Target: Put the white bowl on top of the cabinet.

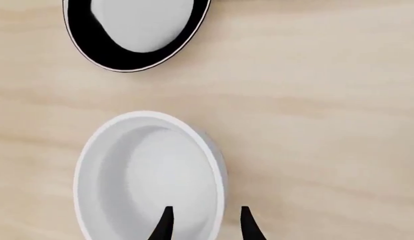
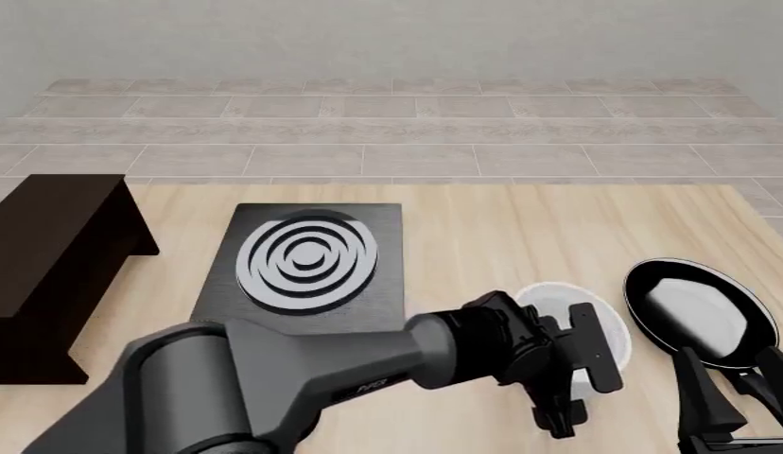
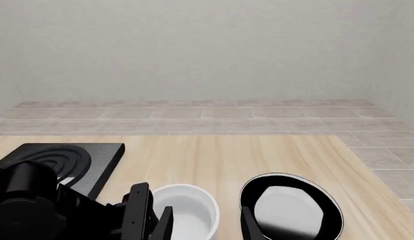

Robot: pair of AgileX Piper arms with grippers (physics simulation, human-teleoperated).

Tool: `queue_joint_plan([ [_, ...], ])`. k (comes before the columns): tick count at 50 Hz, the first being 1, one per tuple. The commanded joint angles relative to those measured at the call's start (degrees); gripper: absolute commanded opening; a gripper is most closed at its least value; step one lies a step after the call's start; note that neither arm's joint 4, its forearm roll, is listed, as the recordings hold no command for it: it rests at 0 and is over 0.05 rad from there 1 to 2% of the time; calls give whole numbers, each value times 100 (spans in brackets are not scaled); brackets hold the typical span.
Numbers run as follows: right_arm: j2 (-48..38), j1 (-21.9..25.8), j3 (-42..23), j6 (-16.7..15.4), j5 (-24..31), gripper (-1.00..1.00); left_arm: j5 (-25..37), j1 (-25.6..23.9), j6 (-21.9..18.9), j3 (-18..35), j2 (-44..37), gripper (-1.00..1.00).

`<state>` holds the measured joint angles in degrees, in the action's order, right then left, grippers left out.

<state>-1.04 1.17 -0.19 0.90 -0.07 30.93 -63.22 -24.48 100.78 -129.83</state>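
White and glossy, the white bowl (image 1: 150,177) is seen from above in the left wrist view, its deep inside bare. The left gripper (image 1: 203,225) is held with its jaws a little apart, one tip over the bowl's hollow and the other outside its wall, so that the rim lies between them; whether the rim is touched cannot be told. Beyond the bowl, well apart from it, part of a black frying pan (image 1: 93,37) is shown with white glare in its base. Both rest on a pale wooden table (image 1: 314,100).

From the front, the bowl (image 2: 603,322) is found right of the stove (image 2: 313,265), partly hidden by the left gripper (image 2: 562,402). The pan (image 2: 694,312) lies just right of the bowl. The cabinet (image 2: 44,265) stands left of the stove, its flat top bare. Only part of the right gripper (image 2: 732,407) is seen, near the pan, and its opening cannot be judged here. Grey tiled floor (image 2: 391,132) stretches behind the table.

In the right wrist view, the right gripper (image 3: 207,225) is shown open and holding nothing, with the bowl (image 3: 187,210) between the stove (image 3: 67,162) and the pan (image 3: 290,210). A plain grey wall (image 3: 207,50) closes the room.
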Motion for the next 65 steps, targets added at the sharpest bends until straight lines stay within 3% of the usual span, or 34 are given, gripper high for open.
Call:
queue_joint_plan([
  [1,0,-1,0,2,0,100,124,15,74,-23,-224,100],
  [5,-1,0,0,0,0,100,164,0,104,16,-198,100],
  [6,0,-2,0,1,0,100,171,-2,107,21,-195,-100],
  [15,1,-1,0,-1,1,100,247,22,6,43,-134,-100],
  [17,-3,0,0,2,-1,100,212,46,-268,-83,-107,-100],
  [24,-3,-1,0,2,-1,100,259,107,-220,7,1,-100],
  [44,-3,-2,0,3,-1,100,353,266,-449,-404,852,-100],
  [53,-1,0,0,0,0,100,503,334,-333,-397,1230,-100],
  [65,2,0,0,0,1,100,246,543,-289,-739,1681,-100],
])
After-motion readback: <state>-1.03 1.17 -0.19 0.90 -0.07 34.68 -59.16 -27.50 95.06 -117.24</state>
